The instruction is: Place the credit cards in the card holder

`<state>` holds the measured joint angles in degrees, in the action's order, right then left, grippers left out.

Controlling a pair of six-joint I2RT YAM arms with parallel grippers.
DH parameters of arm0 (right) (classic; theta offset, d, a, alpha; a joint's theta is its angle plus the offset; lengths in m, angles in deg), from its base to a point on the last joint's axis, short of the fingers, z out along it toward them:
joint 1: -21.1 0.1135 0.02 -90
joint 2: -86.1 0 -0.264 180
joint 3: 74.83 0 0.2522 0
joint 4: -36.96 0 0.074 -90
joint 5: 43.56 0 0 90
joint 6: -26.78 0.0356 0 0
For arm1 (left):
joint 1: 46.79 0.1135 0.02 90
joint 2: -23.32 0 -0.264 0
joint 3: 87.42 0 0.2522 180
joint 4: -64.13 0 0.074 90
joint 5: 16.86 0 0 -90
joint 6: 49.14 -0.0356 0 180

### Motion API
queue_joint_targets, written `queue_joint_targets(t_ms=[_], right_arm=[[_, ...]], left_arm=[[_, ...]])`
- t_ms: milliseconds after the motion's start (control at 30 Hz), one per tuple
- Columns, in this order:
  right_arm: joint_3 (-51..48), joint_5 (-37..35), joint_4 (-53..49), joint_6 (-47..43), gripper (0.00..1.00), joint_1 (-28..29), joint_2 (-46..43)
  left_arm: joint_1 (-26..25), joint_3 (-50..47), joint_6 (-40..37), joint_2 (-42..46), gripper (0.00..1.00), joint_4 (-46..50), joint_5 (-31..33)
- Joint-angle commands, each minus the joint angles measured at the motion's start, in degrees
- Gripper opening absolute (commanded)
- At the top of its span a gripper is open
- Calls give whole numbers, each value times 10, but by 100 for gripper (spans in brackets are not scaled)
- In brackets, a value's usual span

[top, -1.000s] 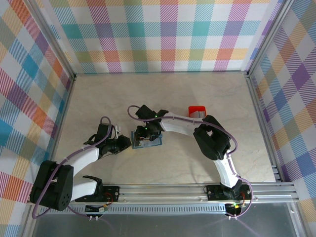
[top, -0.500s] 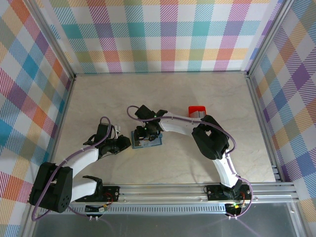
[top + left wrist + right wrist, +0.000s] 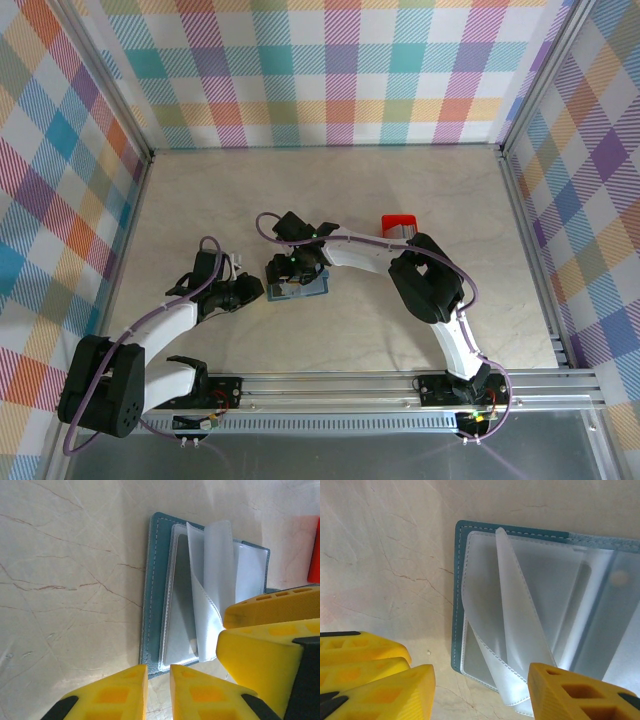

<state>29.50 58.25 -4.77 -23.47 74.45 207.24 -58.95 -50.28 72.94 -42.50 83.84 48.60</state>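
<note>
Seen from above, the light is bright and even and comes from overhead. The arms throw only soft, short shadows on the pale table, and the plaid walls show no glare. Both wrist views are warmer and a little dimmer. The card holder is fairly sharp there, with a milky sheen on its clear pockets, while the yellow fingers of the left gripper and the right gripper — close to the lens — are soft and out of focus.
</note>
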Motion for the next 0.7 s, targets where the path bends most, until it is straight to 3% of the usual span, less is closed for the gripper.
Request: queue_joint_targets(t_ms=[0,667], right_arm=[[1,16,10,-4,52,3,5],[-11,21,27,3,56,4,-2]], left_arm=[[11,-3,-4,7,19,12,-5],[13,-2,-4,12,19,24,2]])
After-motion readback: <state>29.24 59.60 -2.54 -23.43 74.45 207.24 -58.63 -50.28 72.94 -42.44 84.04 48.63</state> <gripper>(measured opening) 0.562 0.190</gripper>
